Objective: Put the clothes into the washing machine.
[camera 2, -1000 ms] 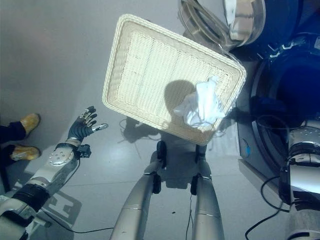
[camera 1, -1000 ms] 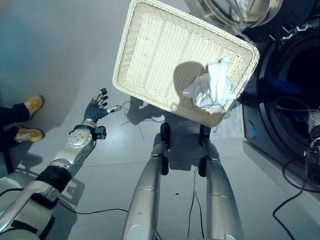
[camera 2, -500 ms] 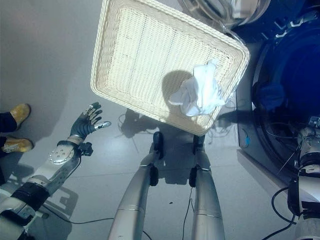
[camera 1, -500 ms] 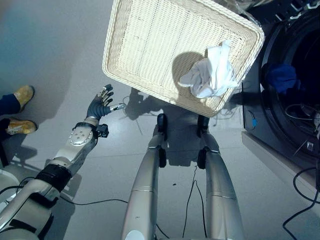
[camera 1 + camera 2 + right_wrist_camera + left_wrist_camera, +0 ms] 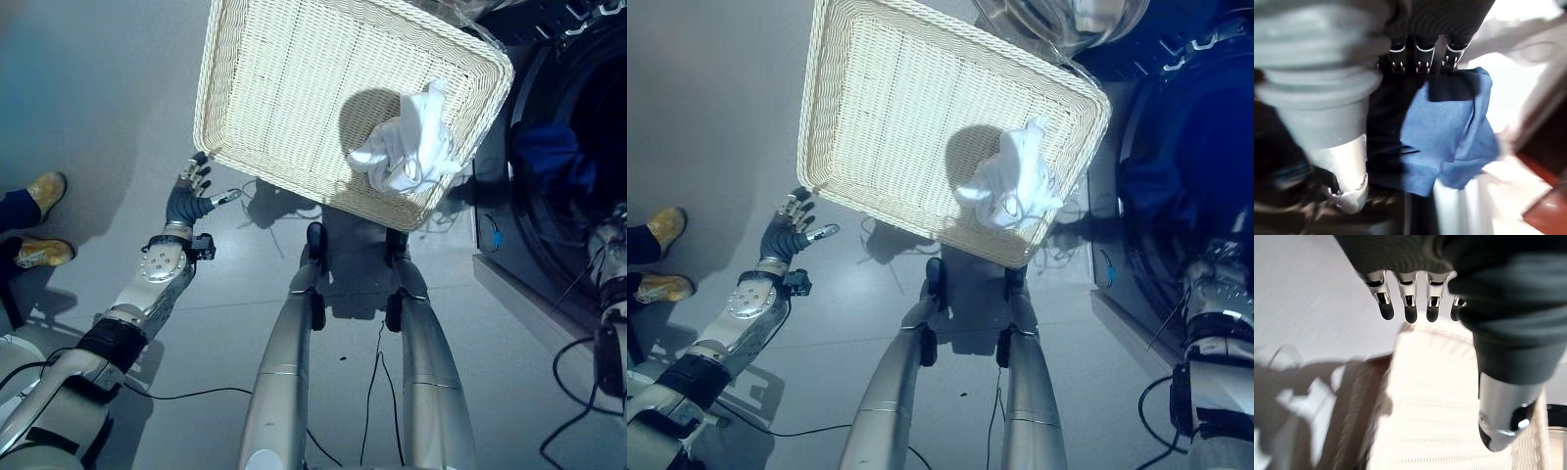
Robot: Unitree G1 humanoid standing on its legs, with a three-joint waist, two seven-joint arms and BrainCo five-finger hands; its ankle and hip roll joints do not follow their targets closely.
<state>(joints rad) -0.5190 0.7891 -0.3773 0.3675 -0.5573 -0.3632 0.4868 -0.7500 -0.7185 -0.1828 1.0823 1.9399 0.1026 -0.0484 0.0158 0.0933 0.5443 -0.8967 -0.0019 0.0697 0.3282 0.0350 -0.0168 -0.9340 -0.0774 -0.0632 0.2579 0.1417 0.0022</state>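
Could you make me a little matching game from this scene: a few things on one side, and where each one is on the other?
Things:
1. crumpled white cloth
2. blue cloth
3. left robot hand
4. pair of yellow shoes

Places:
A. over the floor, by the near corner of the cream wicker basket
B. on the floor at the far left
C. in the basket's corner nearest the dark washing machine
D. just past the right robot hand

Pairs: 1-C, 2-D, 3-A, 4-B
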